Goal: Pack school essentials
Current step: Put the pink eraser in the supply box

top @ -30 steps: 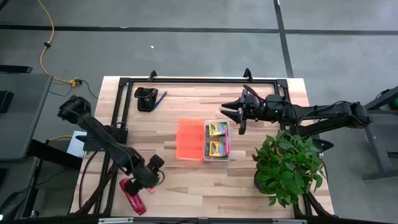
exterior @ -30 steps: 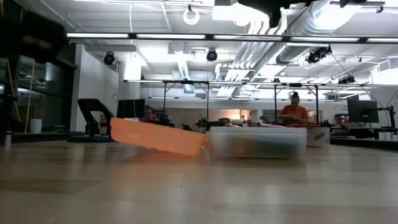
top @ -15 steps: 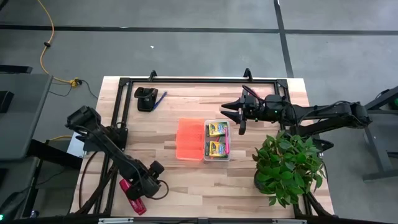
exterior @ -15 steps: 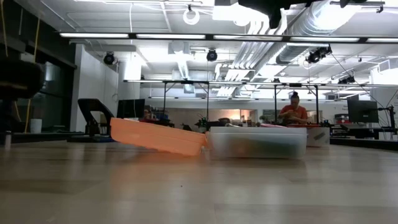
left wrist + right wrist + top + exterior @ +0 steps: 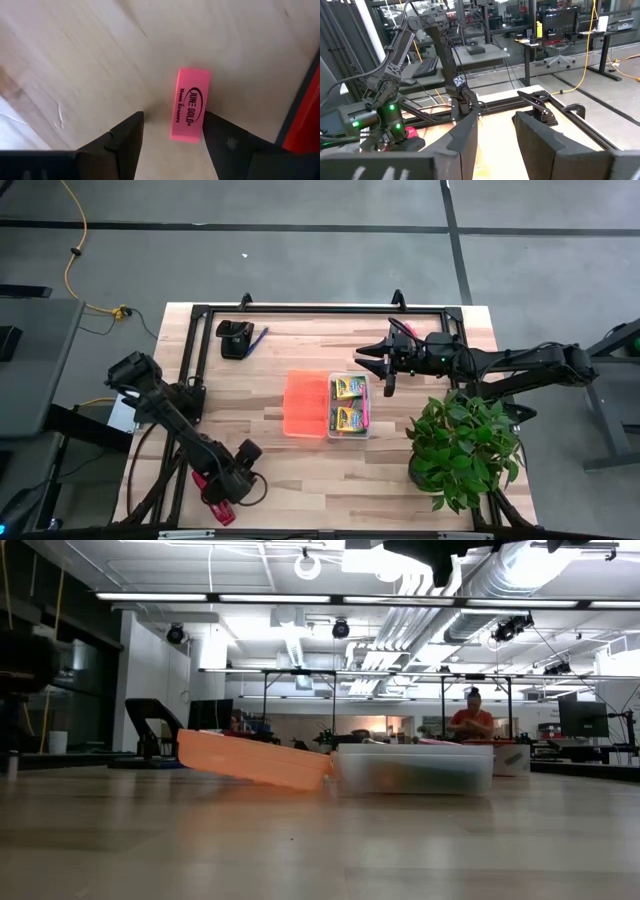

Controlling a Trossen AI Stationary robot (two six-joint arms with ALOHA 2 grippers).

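My left gripper (image 5: 226, 482) (image 5: 172, 120) hangs open at the table's near-left corner, pointing down. A pink eraser (image 5: 190, 105) lies flat on the wood between its fingers, close to one finger (image 5: 220, 140). The long red glossy object (image 5: 214, 498) (image 5: 305, 120) lies just beside it. My right gripper (image 5: 374, 365) (image 5: 495, 120) is open in the air beyond the far side of the clear box (image 5: 348, 406). Two yellow-and-green crayon boxes (image 5: 348, 387) and a pink marker (image 5: 365, 408) lie in that box. A blue pen (image 5: 258, 337) lies at the far left. My left gripper comes from above with a finger on each long side of the pink eraser. One finger stands at the eraser's lower corner (image 5: 200, 134); I cannot tell whether it touches. The eraser lies flat on the table.
The orange lid (image 5: 306, 403) (image 5: 255, 760) leans against the clear box's left side (image 5: 415, 770). A black stand (image 5: 234, 338) sits by the pen. A potted plant (image 5: 462, 440) fills the near-right corner. A black frame (image 5: 300, 309) edges the table. A person (image 5: 470, 720) is far behind.
My left gripper has moved toward the table's near edge and down, closing in on the spot beside the long red glossy object. My right arm and the things on the table have kept still.
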